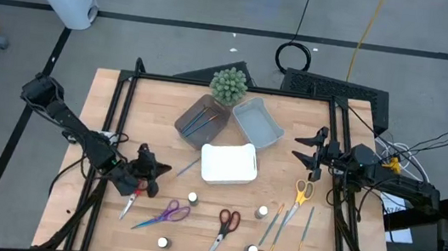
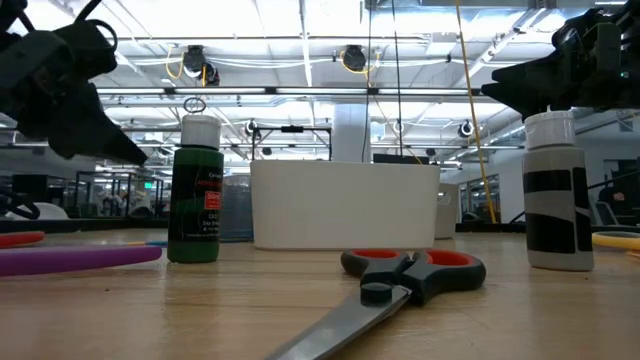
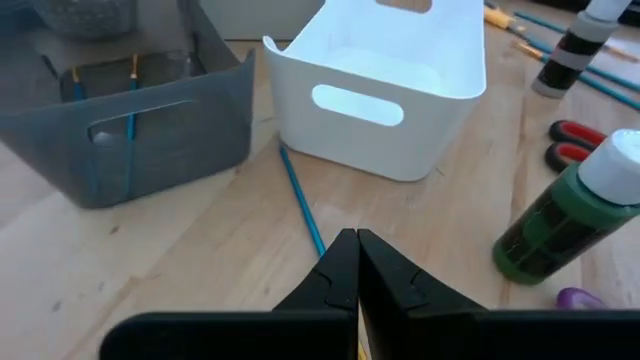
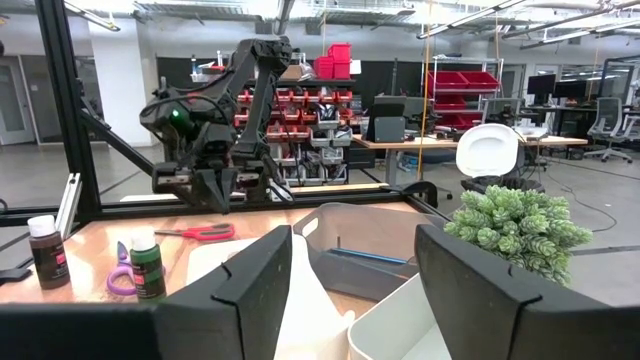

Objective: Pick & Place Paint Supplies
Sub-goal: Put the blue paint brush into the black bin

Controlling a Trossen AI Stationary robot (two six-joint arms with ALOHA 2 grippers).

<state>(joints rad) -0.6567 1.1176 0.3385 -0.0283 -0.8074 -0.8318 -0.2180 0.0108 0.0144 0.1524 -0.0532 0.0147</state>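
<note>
We hold our left gripper just beside the white tray's near-left corner, fingers pressed together and pinching nothing we can see. The blue-handled brush lies on the wood directly ahead of those fingertips, between them and the white tray, its long axis running from the gripper toward the gap between the white tray and the brown tray. Our left arm is clearly the nearer one; our right gripper waits on the white tray's far right side, jaws half open and empty.
</note>
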